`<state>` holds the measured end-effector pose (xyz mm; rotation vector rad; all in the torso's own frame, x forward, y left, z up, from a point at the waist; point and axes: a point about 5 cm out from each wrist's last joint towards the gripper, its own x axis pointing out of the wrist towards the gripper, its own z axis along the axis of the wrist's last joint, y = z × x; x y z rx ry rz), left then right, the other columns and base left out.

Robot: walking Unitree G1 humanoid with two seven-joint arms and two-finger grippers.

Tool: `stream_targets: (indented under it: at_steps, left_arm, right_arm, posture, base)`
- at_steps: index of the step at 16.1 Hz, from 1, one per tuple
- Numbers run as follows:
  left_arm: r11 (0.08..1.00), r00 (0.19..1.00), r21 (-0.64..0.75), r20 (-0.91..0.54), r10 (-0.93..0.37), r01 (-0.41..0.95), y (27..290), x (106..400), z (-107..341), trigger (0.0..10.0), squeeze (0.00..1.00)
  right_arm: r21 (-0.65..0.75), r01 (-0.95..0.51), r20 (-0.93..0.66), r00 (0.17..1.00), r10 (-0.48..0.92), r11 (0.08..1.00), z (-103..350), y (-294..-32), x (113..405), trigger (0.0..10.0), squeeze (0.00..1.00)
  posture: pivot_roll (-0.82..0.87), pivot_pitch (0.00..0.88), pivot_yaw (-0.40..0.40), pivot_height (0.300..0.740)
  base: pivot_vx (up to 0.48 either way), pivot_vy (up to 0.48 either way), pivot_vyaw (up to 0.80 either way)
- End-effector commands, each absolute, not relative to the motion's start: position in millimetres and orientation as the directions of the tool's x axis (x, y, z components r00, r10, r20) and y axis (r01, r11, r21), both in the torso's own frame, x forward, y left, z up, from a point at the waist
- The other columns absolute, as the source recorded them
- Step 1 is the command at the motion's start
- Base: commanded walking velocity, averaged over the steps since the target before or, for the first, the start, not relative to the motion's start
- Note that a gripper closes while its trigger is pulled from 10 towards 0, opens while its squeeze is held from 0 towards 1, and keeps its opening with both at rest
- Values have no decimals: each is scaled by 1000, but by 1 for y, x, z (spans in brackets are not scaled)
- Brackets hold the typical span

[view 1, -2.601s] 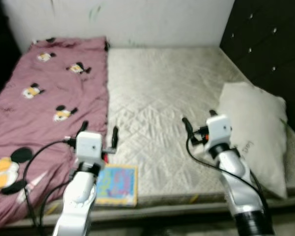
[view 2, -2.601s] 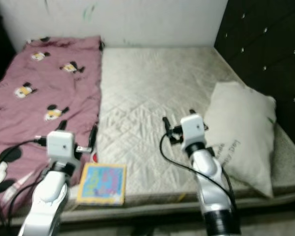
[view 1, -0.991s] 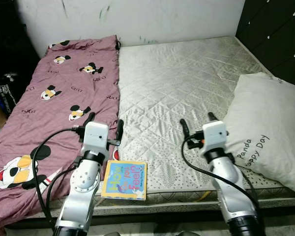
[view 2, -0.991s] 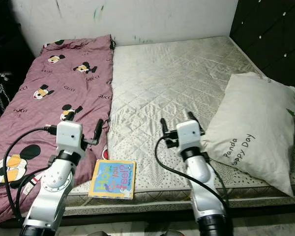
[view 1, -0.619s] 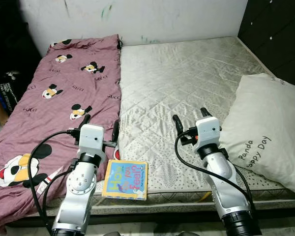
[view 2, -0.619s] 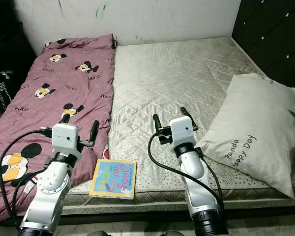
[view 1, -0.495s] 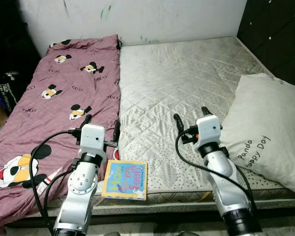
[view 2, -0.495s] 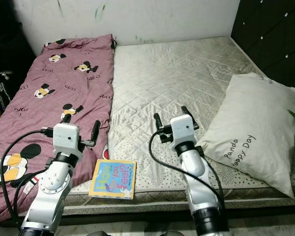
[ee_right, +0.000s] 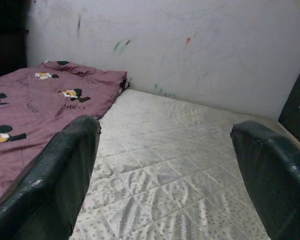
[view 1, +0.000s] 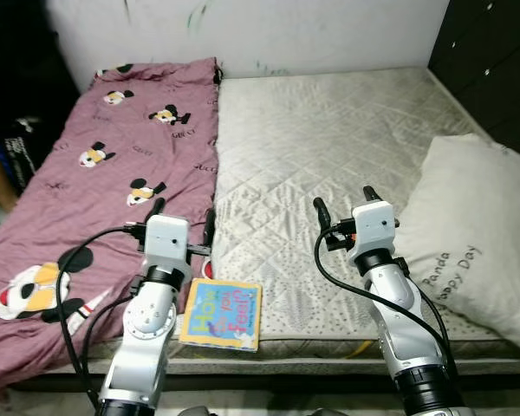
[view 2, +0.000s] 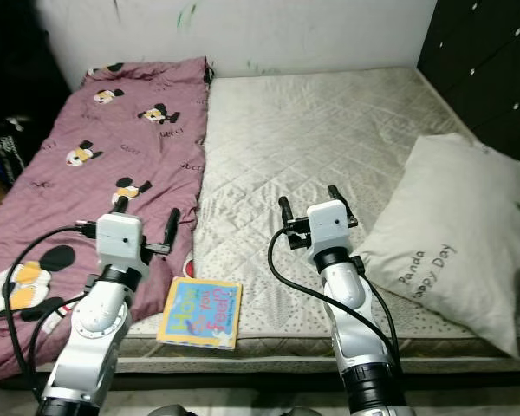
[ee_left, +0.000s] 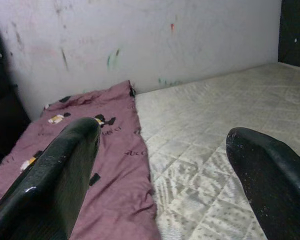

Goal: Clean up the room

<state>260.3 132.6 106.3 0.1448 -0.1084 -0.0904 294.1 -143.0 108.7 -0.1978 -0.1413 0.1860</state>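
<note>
A colourful picture book [view 1: 221,314] lay at the front edge of the mattress [view 1: 329,139], just beside the pink cartoon blanket [view 1: 95,182]. The left gripper [view 1: 181,222] hovered above the book, its fingers wide and empty. The right gripper [view 1: 342,203] was wide too, near the white pillow [view 1: 477,234].

A maroon blanket printed with black-and-yellow cartoon mice [view 1: 104,173] lies beside an off-white diamond-quilted mattress [view 1: 329,139], a cream pillow with dark lettering [view 1: 472,234], and a yellow-and-blue picture book [view 1: 222,313].
</note>
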Motion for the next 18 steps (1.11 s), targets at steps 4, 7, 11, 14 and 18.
stream_targets:
  at_steps: [4,7,11,14,18]
  left_arm:
    - [987,995,156,85,-52,38,139,247,102,10000,0]
    - [986,996,164,75,-43,30,143,242,102,10000,0]
    - [985,996,166,62,-64,53,141,240,101,10000,0]
    - [984,996,170,59,-72,61,140,240,101,10000,0]
    - [984,996,168,55,-63,53,140,239,102,10000,0]
  right_arm:
    - [-194,-249,101,957,272,949,106,-126,292,10000,0]
    - [-173,-261,101,954,281,950,108,-121,294,10000,0]
    - [-172,-237,105,961,257,956,108,-127,293,10000,0]
    - [-172,-234,105,962,254,957,108,-127,292,10000,0]
    - [-160,-242,99,961,259,957,108,-126,292,10000,0]
  posture:
    - [-20,0,-13,740]
    - [-15,0,-9,740]
    - [-29,12,11,740]
    - [-31,15,13,740]
    - [-27,21,5,740]
  base:
    - [0,0,0]
    - [0,0,0]
    - [0,0,0]
    - [0,0,0]
    - [0,-192,-108]
